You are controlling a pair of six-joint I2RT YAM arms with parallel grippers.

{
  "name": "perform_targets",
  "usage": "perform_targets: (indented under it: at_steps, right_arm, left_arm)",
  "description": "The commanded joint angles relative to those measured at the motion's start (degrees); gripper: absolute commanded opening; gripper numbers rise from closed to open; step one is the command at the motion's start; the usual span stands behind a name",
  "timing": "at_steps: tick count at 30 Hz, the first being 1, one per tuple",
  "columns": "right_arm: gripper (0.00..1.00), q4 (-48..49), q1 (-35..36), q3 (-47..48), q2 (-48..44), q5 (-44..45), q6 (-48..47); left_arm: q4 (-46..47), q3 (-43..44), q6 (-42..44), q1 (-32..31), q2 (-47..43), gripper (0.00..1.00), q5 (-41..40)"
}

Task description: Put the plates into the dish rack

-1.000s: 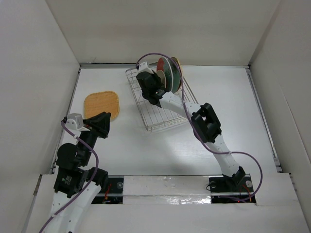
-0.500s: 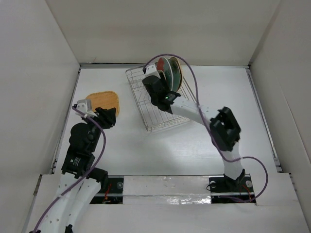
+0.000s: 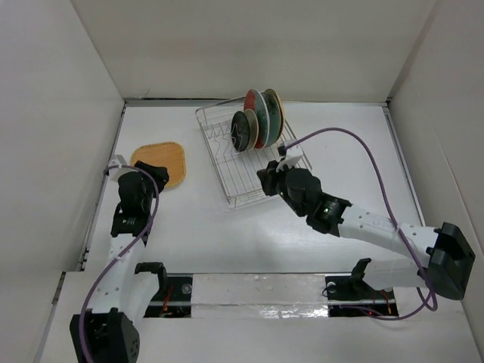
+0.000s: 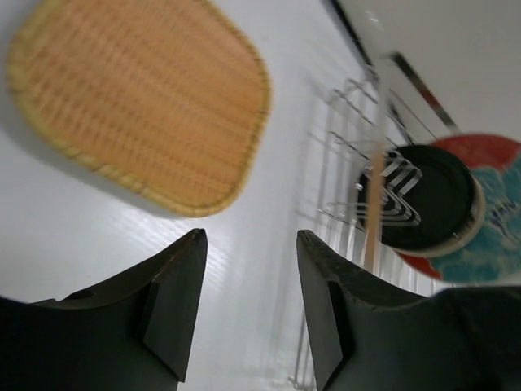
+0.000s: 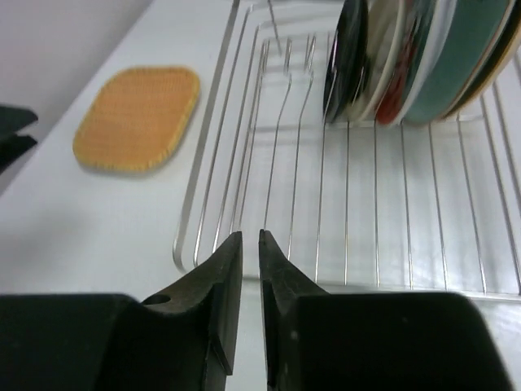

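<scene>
**Top view.** Woven plate: orange-tan, rounded-square, lying flat on the table just ahead of the left fingers. It is the only plate outside the rack. Other plates stand on edge at the rack's end far from the right fingers.

**Left wrist view.** Fingers apart, empty. Woven plate ahead and to their left, with a basket-weave face and a paler bound edge. Lying flat, it likely needs one finger worked under the near edge and the pinch taken there.

**Right wrist view.** Fingers all but together, empty, over the rack's near edge. Free prong rows ahead, before the black plate.
</scene>
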Motion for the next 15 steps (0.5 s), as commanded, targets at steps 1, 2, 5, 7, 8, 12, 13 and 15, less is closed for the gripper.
perform_targets:
  at_steps: [1,2,5,7,8,12,13,15]
  right_arm:
    - [0.23,-0.3,1.7,-2.9,-5.5,-3.0,2.1]
    - [0.26,-1.0,2.2,-3.3,-6.9,-3.2,1.9]
    - [0.3,-2.2,2.2,-4.8,-11.8,-4.9,1.3]
    - [0.31,-2.7,2.8,-5.5,-14.4,-5.4,1.1]
    - [0.31,-2.7,2.8,-6.2,-15.1,-5.5,1.1]
    - [0.32,-2.7,2.8,-7.3,-17.7,-5.7,1.3]
    - [0.32,-2.8,2.8,-7.4,-18.4,-6.0,1.3]
    - [0.32,-3.2,2.8,-7.5,-18.9,-6.0,1.3]
  left_arm:
    - [6.8,-5.6,-12.5,5.4,3.2,0.45,2.1]
    - [8.5,-7.9,-13.8,6.2,4.8,0.47,2.3]
    - [9.9,-9.8,-17.0,6.2,7.8,0.5,-1.4]
    - [10.6,-10.2,-18.8,6.2,9.4,0.52,-3.4]
    - [11.6,-10.6,-19.4,6.2,11.4,0.53,-4.1]
    - [13.7,-10.6,-22.6,6.9,18.0,0.55,-7.6]
    - [14.6,-10.6,-23.1,6.9,19.3,0.55,-7.4]
    - [16.6,-9.9,-24.8,6.9,23.0,0.54,-8.3]
